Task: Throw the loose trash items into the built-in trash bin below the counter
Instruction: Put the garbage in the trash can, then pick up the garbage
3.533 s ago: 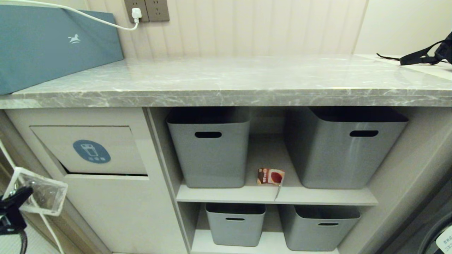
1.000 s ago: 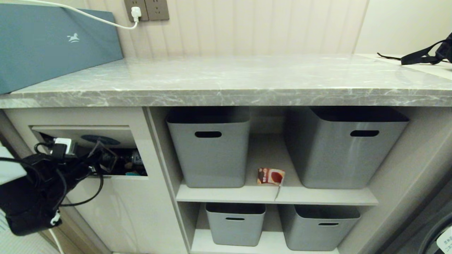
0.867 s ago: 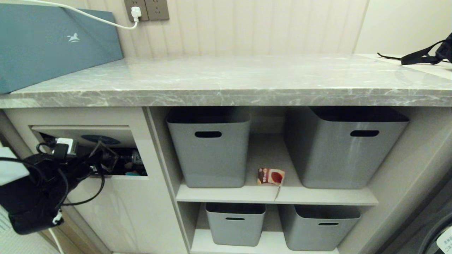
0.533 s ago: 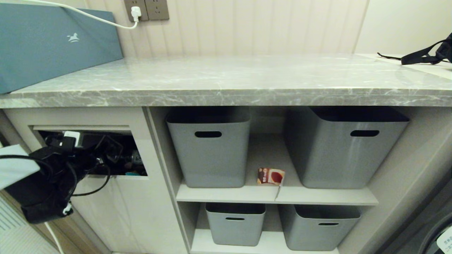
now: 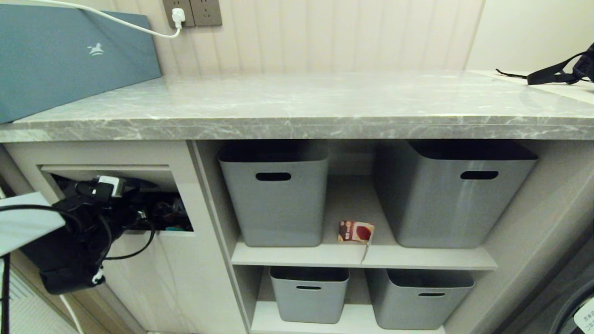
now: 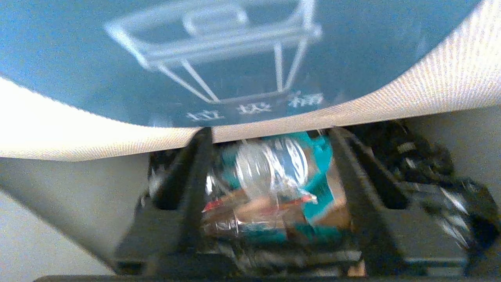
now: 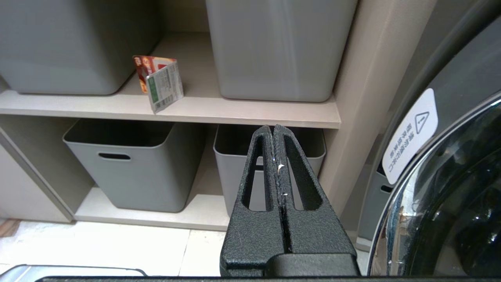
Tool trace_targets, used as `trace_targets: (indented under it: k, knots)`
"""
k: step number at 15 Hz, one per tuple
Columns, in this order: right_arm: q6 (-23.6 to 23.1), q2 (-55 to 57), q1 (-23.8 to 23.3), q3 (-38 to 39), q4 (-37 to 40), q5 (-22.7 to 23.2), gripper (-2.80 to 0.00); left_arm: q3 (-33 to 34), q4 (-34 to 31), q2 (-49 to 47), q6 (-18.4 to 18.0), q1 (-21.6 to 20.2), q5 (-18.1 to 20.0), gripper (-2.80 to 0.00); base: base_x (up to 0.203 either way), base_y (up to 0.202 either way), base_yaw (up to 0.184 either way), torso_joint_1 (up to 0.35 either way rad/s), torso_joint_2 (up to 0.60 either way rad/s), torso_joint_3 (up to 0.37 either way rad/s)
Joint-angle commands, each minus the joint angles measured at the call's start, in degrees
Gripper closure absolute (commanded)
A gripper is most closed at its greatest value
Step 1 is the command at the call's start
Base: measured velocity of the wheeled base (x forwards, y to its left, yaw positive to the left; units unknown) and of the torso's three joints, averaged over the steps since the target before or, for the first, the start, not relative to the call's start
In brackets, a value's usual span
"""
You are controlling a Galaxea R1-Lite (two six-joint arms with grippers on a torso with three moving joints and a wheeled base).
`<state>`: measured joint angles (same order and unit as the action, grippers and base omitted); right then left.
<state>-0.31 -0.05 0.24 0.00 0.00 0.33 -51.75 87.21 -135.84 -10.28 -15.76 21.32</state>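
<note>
the left gripper (image 5: 155, 215) reaches into the built-in trash bin (image 6: 250, 58), flap pushed inward, jaws apart; a wrapper (image 6: 270, 213), seemingly released, lies between them. right gripper (image 7: 276, 131) closed, empty. carton (image 5: 355, 231) on shelf.

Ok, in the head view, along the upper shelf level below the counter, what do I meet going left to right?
Left tool in the trash bin opening → left grey tub → small carton → right grey tub.
</note>
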Motion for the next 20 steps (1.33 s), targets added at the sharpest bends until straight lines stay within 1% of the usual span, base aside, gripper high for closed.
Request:
trace_targets:
  k: [1,3,5,6,8,10,12,18,20]
  knots:
    - [-0.04,-0.04,0.05,0.0,-0.04,0.02,0.0,4.1,0.45,2.2,-0.01,-0.16,0.12,-2.8,0.0,0.0,0.0,0.0,0.0,0.0]
    - [-0.04,-0.04,0.02,0.0,-0.01,0.02,0.0,7.92,0.45,4.8,0.06,-0.24,0.14,-2.8,0.0,0.0,0.0,0.0,0.0,0.0]
    - [-0.04,-0.04,0.02,0.0,0.0,0.02,0.0,9.8,0.45,6.85,0.08,-0.46,0.12,-2.8,0.0,0.0,0.0,0.0,0.0,0.0]
    - [-0.04,-0.04,0.02,0.0,-0.07,0.02,0.0,10.8,0.45,7.72,0.08,-0.55,0.12,0.0,0.0,0.0,0.0,0.0,0.0,0.0]
    - [-0.04,-0.04,0.02,0.0,0.0,0.02,0.0,13.64,0.45,10.8,0.13,-0.75,0.12,0.0,0.0,0.0,0.0,0.0,0.0,0.0]
    - [-0.04,-0.04,0.02,0.0,0.0,0.0,0.0,19.57,0.45,15.08,0.14,-1.13,0.12,0.0,0.0,0.0,0.0,0.0,0.0,0.0]
    - [-0.04,-0.04,0.02,0.0,0.0,0.02,0.0,25.9,0.45,21.69,0.21,-1.66,0.1,0.0,0.0,0.0,0.0,0.0,0.0,0.0]
    - [-0.04,-0.04,0.08,0.0,-0.01,0.02,0.0,40.88,0.46,47.54,1.22,-2.1,0.05,0.0,0.0,0.0,0.0,0.0,0.0,0.0]
    - [-0.04,-0.04,0.02,0.0,0.0,0.02,0.0,46.63,0.46,56.44,1.28,-1.21,0.31,0.0,0.0,0.0,0.0,0.0,0.0,0.0]
